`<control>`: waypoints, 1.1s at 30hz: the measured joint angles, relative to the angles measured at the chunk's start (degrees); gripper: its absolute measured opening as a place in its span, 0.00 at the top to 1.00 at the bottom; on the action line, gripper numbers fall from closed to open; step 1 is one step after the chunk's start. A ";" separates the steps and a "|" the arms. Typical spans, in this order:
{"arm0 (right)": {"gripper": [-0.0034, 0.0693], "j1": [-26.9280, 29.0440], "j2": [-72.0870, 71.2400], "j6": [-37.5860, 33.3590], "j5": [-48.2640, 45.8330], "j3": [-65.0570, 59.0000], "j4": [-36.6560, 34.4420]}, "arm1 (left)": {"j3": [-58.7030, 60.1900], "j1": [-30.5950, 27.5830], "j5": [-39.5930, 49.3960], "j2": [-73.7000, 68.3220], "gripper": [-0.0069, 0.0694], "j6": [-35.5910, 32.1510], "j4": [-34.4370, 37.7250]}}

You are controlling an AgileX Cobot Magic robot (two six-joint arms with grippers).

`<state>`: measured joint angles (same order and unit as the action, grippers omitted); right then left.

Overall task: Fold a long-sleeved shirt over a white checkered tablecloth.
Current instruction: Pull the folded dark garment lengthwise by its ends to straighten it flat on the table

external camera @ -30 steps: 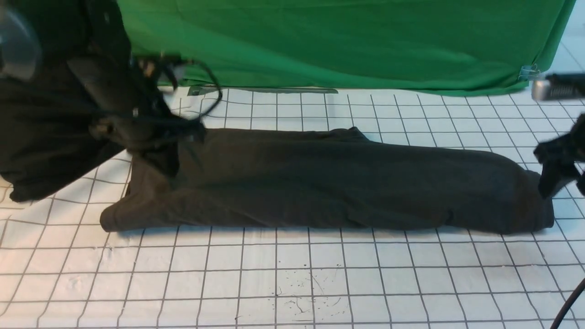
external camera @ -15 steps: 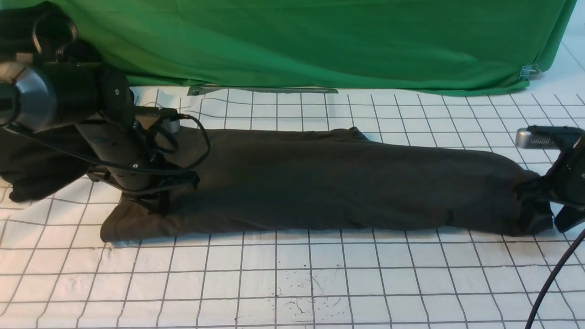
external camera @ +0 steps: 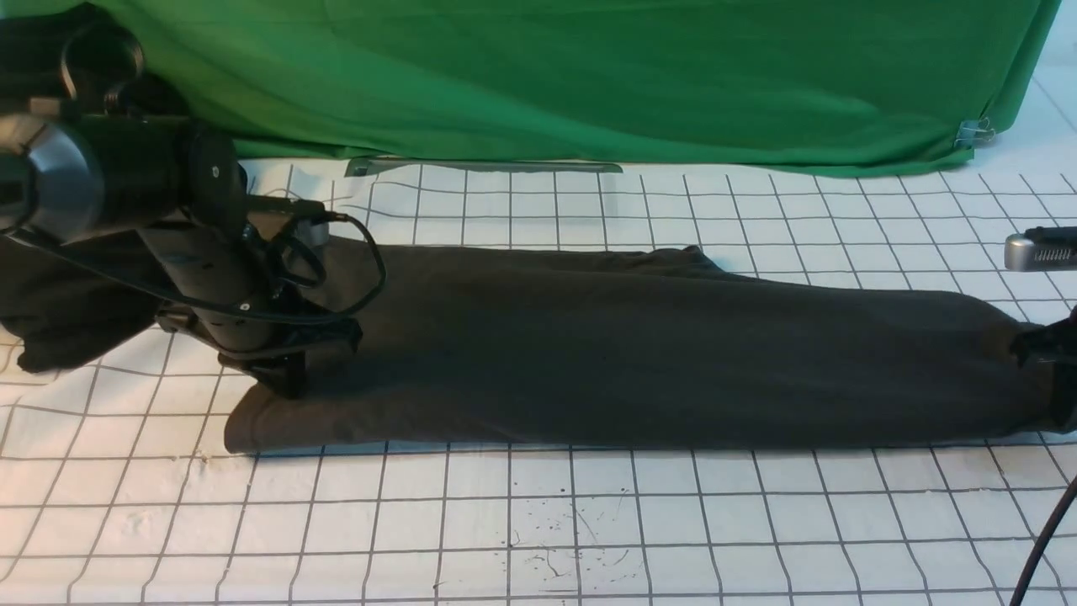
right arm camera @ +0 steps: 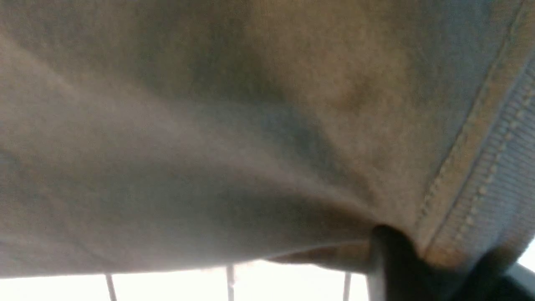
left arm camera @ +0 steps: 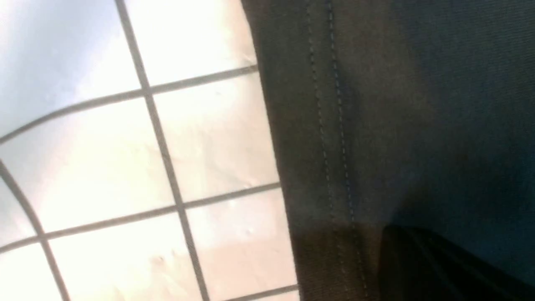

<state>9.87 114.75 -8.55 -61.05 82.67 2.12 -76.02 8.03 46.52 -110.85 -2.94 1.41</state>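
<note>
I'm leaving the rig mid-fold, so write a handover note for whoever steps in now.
Left gripper: shut, tips down on the long-sleeved shirt's left end; pinch unconfirmed.
Right gripper: jaws slightly open at the shirt's right end.
Shirt: long narrow strip stretched across the white checkered tablecloth.
Done: folded lengthwise.
Left: likely folding end over end.
</note>
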 joint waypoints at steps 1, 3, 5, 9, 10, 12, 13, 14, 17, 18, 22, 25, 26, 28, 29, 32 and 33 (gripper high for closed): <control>0.62 0.00 0.00 0.00 -1.22 0.53 0.26 | 0.00 0.00 0.00 0.00 0.91 0.00 0.00; 0.49 0.00 0.00 0.00 -3.03 1.46 0.43 | 0.00 0.00 0.19 0.11 0.91 0.00 0.00; 0.31 0.00 -0.08 0.47 -6.36 3.89 0.58 | 0.00 0.00 0.83 0.82 0.91 0.00 -0.05; 0.15 -0.32 -2.94 3.51 -6.55 8.03 -0.81 | 0.00 0.00 1.74 5.09 0.91 0.15 -0.05; 0.15 -0.39 -3.10 3.42 -6.34 8.12 -0.93 | 0.00 0.00 1.74 5.35 0.91 0.15 -0.05; 0.14 -0.75 -4.05 2.85 -4.61 8.95 -2.12 | 0.00 0.00 1.80 7.76 0.91 0.76 0.09; 0.14 -1.02 -3.91 2.92 -3.95 9.14 -2.73 | 0.00 0.00 1.94 8.84 0.91 1.06 0.50; 0.14 -1.18 -3.34 3.10 -3.55 9.29 -3.01 | 0.00 0.00 2.07 9.76 0.91 1.06 0.98; 0.14 -1.25 0.26 4.39 -2.42 9.29 -2.80 | 0.00 0.00 3.96 11.71 0.91 1.19 1.88; 0.14 -1.25 1.96 4.65 -2.00 9.29 -2.60 | 0.00 0.00 4.95 12.18 0.91 1.19 1.93; 0.14 -1.25 6.31 5.61 -0.58 9.24 -2.12 | 0.00 0.00 7.95 13.07 0.91 1.19 1.82; 0.15 -1.25 7.97 5.83 -0.28 9.24 -2.12 | 0.00 0.00 8.68 13.47 0.91 1.19 1.71; 0.15 -1.25 8.36 5.77 -0.34 9.24 -2.12 | 0.00 0.00 8.82 13.59 0.91 1.19 1.71; 0.23 -1.25 8.52 4.95 -0.49 9.36 -2.69 | 0.00 0.00 9.26 13.96 0.91 1.19 1.71; 0.31 -1.25 8.52 4.41 -0.49 9.36 -2.77 | 0.00 0.00 9.36 14.06 0.91 1.19 1.71; 0.63 -1.25 8.52 2.04 -0.73 9.36 -3.04 | 0.00 0.00 9.71 14.65 0.91 1.02 1.71; 0.75 -1.12 8.61 1.49 -1.08 9.51 -3.04 | 0.00 0.00 9.92 14.93 0.91 0.98 1.71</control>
<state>8.74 123.36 -7.06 -62.13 92.19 -0.91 -76.02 8.03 56.44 -95.92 -1.96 3.12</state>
